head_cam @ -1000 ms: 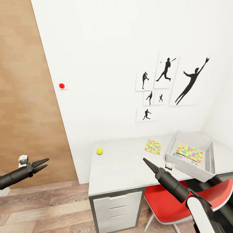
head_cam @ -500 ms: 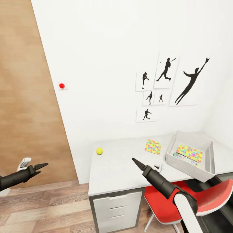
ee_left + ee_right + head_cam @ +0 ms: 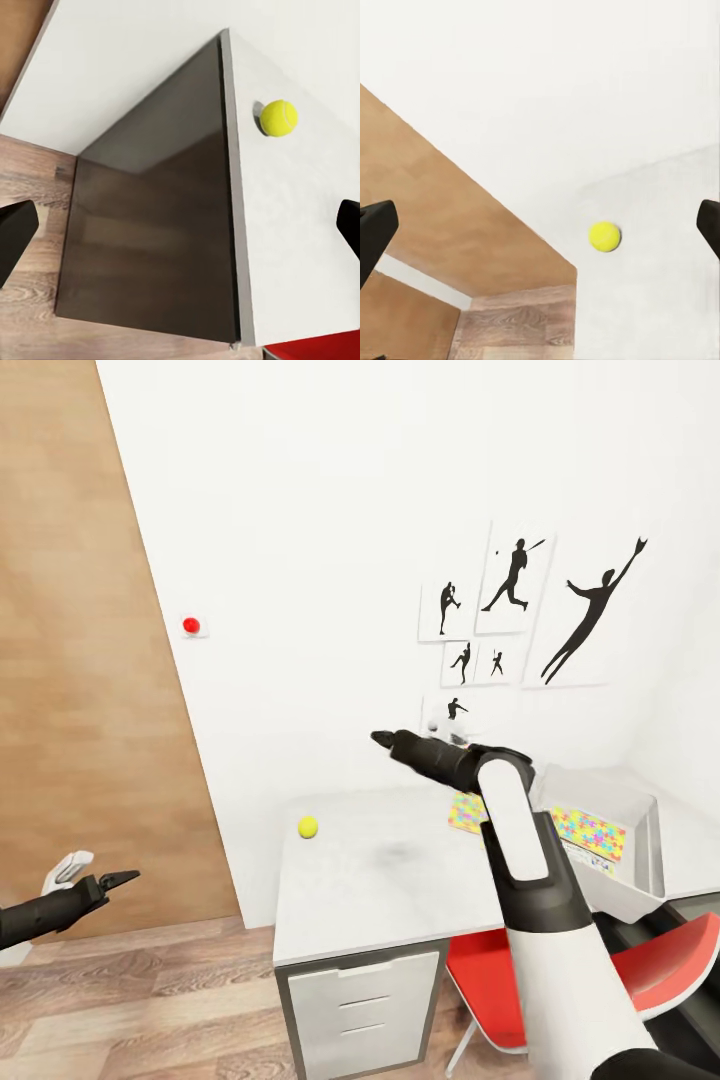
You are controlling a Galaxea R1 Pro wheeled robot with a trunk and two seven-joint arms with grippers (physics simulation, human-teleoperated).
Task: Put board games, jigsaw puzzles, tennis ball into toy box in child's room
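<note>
Small yellow-green tennis ball [image 3: 307, 826] lying on the white table [image 3: 380, 880] ahead of and below the spread, empty right tool [image 3: 385, 740], nearer than the left.

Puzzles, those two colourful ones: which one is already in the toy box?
The jigsaw puzzle lying inside the toy box. The other jigsaw puzzle lies flat on the table beside the box, partly behind the right arm.

Mid-frame: right gripper [image 3: 384, 738] raised above desk [image 3: 380, 880]. Left of centre: tennis ball [image 3: 308, 827]. Right: toy box [image 3: 640, 895] holding jigsaw puzzle [image 3: 586, 832].
</note>
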